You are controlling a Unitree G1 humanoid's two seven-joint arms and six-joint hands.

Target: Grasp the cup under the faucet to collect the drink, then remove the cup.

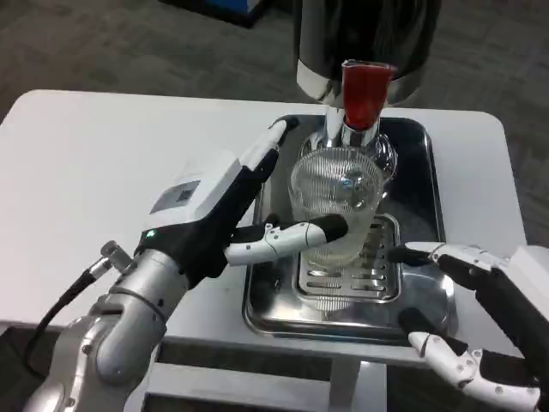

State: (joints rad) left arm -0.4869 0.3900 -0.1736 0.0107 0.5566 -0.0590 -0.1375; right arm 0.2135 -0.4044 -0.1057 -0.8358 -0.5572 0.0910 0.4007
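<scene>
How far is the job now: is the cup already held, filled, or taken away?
Done: the left hand is near the ribbed clear cup, fingers open, not holding it. In hand: the cup stands on the drain grille under the red faucet lever; whether any drink is inside cannot be told. Left: filling and removing the cup. The right hand waits open beside the tray.
</scene>
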